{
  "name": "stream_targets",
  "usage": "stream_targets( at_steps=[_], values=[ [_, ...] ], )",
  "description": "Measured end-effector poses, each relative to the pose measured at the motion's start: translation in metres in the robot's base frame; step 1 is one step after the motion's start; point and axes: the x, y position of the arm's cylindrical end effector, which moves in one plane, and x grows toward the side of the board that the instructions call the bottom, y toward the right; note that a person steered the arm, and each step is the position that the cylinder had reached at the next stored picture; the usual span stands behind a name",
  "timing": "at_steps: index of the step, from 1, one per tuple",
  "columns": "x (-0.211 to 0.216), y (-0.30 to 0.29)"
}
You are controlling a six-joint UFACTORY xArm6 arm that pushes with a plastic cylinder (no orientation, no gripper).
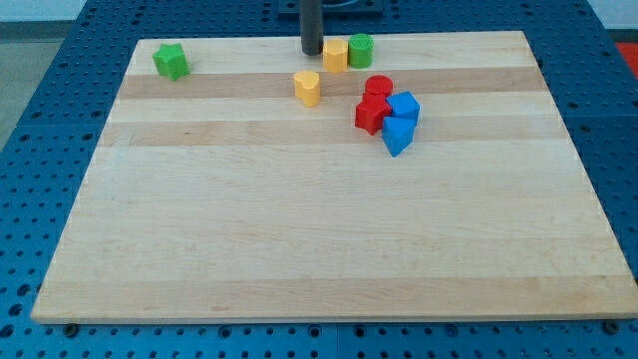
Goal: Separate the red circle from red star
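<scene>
Wooden surface (319, 249) on blue perforated bench (40, 150).

Left to right:
- Green star (170, 61) alone near the top-left corner, close to the top and left edges, well apart from everything else.
- Yellow heart (307, 88) below and just left of the rod, standing free.
- End effector: plain dark rod, no jaws, nothing to open or close, nothing held. My tip (312, 53) at the top edge, just left of the yellow block (335, 56), near touching or touching; cannot tell which. Well apart from both red blocks.
- Green cylinder (360, 50) touching the yellow block's right side, also at the top edge.
- Red star (372, 114) right of centre in the upper part of the surface. Points too small to read for orientation; no clear long axis.
- Red circle (378, 88) directly above the red star, touching it. Round, so no long axis or heading.
- Blue block (404, 106) against the red star's right side; second blue block (397, 135) just below it, touching. Shapes unclear.

Room: whole lower half and left-centre open. Narrow gap between the red circle and the green cylinder above it. Blue pair closes off the star's right side.
</scene>
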Motion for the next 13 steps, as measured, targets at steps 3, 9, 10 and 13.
stream_targets(
  at_steps=[3, 9, 10, 13],
  values=[
    [-0.015, 0.0],
    [0.04, -0.065],
    [0.071, -0.065],
    [0.133, -0.008]
  ],
)
